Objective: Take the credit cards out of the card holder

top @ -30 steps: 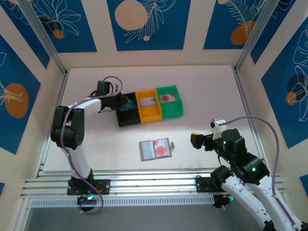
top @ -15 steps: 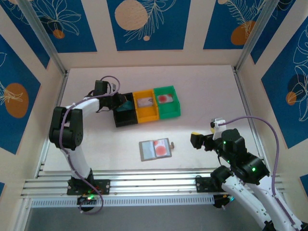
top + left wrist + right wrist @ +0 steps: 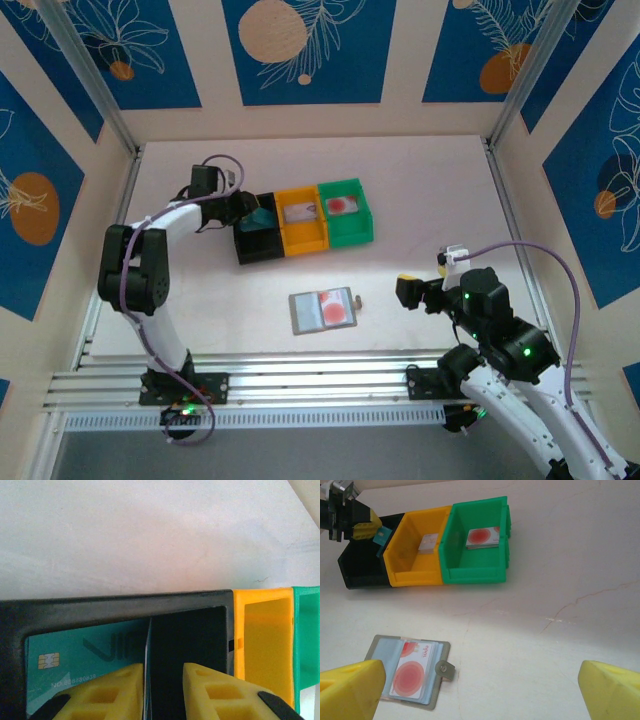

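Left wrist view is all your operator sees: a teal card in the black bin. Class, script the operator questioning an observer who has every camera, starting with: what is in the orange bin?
Observer: The orange bin holds one greyish card.
Operator: And the green bin?
Observer: The green bin holds one pale card with a big red dot.
Operator: Is the card holder emptied?
Observer: No. The card holder lies open on the table, nearer the arms, with a red-dot card in its pocket.
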`<state>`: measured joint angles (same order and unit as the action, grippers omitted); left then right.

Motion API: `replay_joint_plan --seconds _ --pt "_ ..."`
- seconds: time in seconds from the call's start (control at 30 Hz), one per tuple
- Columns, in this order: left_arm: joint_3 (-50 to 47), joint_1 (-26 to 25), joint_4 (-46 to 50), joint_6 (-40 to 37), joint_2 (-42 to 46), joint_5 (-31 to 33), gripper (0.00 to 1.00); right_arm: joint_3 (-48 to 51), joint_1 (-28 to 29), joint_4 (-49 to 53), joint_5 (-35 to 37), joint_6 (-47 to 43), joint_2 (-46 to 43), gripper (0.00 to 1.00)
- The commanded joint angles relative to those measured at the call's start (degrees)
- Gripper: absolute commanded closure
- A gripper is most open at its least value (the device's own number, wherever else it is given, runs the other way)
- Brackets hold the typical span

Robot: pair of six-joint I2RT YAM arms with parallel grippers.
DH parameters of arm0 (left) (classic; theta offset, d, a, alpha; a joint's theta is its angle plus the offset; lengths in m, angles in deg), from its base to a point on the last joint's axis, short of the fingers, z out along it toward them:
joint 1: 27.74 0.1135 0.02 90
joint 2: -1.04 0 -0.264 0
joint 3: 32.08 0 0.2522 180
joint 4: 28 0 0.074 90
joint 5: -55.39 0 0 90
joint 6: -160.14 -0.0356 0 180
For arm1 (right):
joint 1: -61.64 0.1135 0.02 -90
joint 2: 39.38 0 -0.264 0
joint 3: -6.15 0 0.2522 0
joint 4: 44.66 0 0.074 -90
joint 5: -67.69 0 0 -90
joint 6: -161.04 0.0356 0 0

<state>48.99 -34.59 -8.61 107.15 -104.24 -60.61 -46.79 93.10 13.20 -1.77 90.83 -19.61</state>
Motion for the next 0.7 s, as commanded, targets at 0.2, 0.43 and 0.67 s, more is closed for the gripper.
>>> replay_joint_plan --seconds 0.2,0.43,0.67 --pt "1.1 1.0 1.9 -1.3 4.3 1.5 0.72 0.8 -0.3 -1.5 -0.7 -0.4 -0.4 0.01" --pt "0.7 1.5 2.0 -1.8 6.4 2.5 0.72 0.8 -0.2 -1.5 -0.7 -0.3 -0.5 0.01" --pt "-0.5 1.6 1.2 -1.3 9.4 3.0 0.71 0.6 -0.3 -1.2 -0.7 0.0 -0.3 0.01"
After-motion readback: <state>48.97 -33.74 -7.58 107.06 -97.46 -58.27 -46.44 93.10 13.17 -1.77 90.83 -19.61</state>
